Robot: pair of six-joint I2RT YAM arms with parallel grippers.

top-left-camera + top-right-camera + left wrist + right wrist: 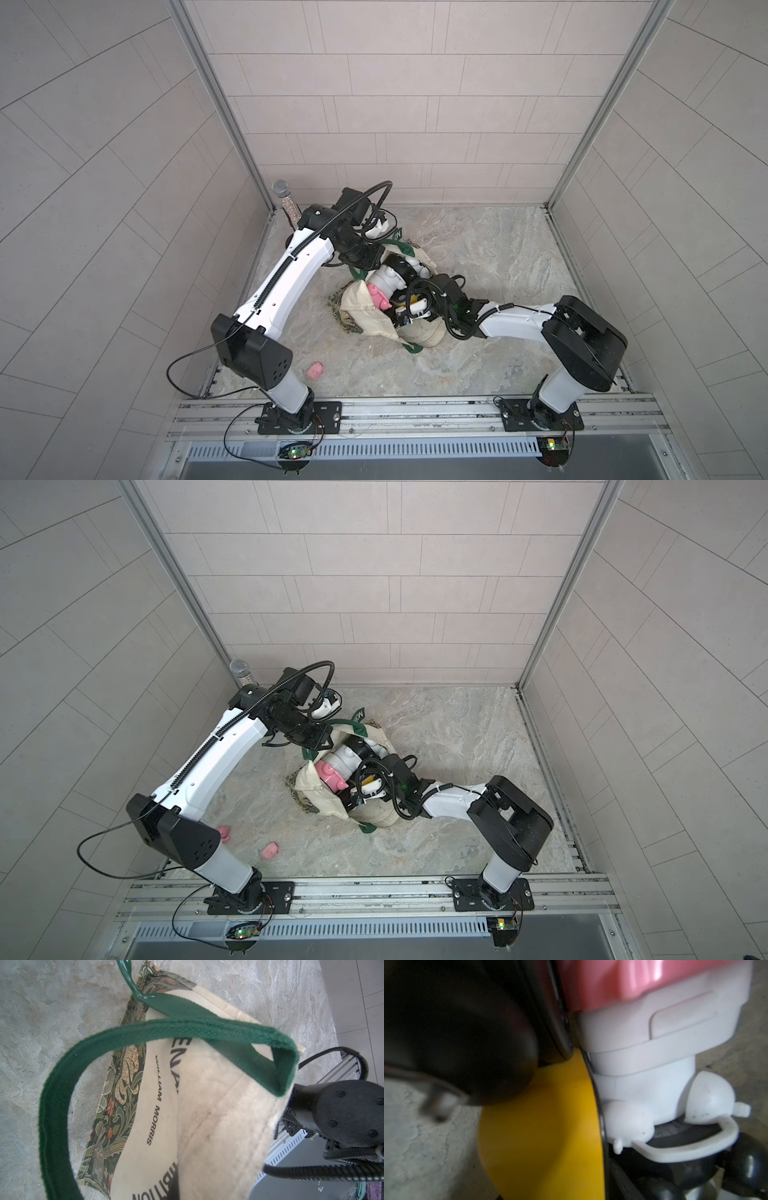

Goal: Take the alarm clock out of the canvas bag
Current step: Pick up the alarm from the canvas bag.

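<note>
The cream canvas bag (365,316) (316,789) (207,1105) lies on its side mid-table, mouth held open. My left gripper (360,266) is shut on the bag's upper rim beside a green handle (166,1026), and cloth hides its fingers in the left wrist view. My right gripper (405,309) (358,789) reaches into the mouth. Pressed close to it is a yellow alarm clock (542,1136) (413,298) with a black bell (467,1032). Its fingers are hidden in the right wrist view. A white twin-bell clock (675,1095) (388,278) with a pink part (377,297) lies beside it.
A pink piece (315,370) (270,850) lies on the stone table near the left arm's base, and another pink piece (224,833) sits further left. A glittery microphone (286,199) stands in the back left corner. Tiled walls close three sides; a metal rail (415,409) runs along the front.
</note>
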